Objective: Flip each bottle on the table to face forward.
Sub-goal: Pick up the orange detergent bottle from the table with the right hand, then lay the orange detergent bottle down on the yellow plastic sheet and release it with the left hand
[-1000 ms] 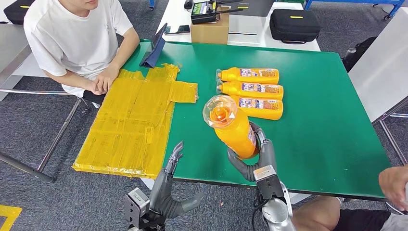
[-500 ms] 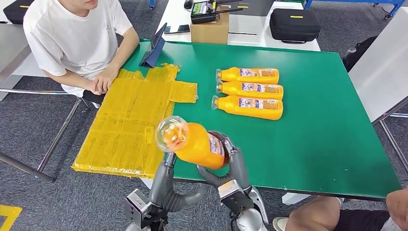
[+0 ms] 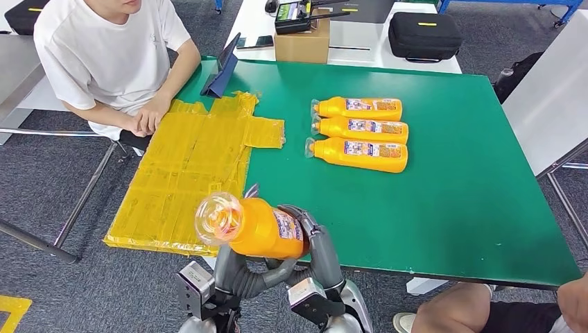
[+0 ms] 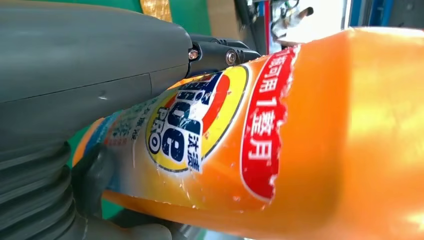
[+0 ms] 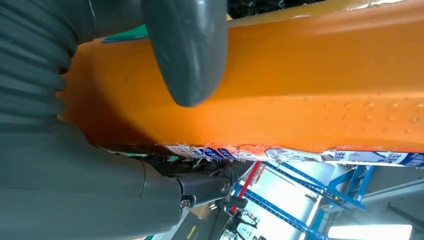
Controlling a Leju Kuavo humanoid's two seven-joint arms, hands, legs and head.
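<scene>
My right hand [image 3: 320, 251] grips an orange bottle [image 3: 262, 227] by its lower body and holds it in the air over the table's near edge, with the clear cap pointing left. In the right wrist view its thumb [image 5: 186, 47] presses on the orange side [image 5: 310, 80]. My left hand [image 3: 239, 272] sits right under and behind the bottle, fingers apart, thumb reaching beneath it. The left wrist view has the label [image 4: 200, 125] close against that hand [image 4: 75, 80]. Three more orange bottles [image 3: 360, 130] lie side by side on the green table [image 3: 464, 180], labels up, caps to the left.
A crinkled yellow sheet [image 3: 187, 173] covers the table's left part and hangs over its edge. A person in a white shirt [image 3: 104, 55] sits at the far left corner, beside a propped tablet [image 3: 223, 69]. Another person's knee [image 3: 478, 309] shows at the near right.
My right hand has carried the bottle left and down, tipping it onto its side, until it lies over my left hand. The three lying bottles have not moved.
</scene>
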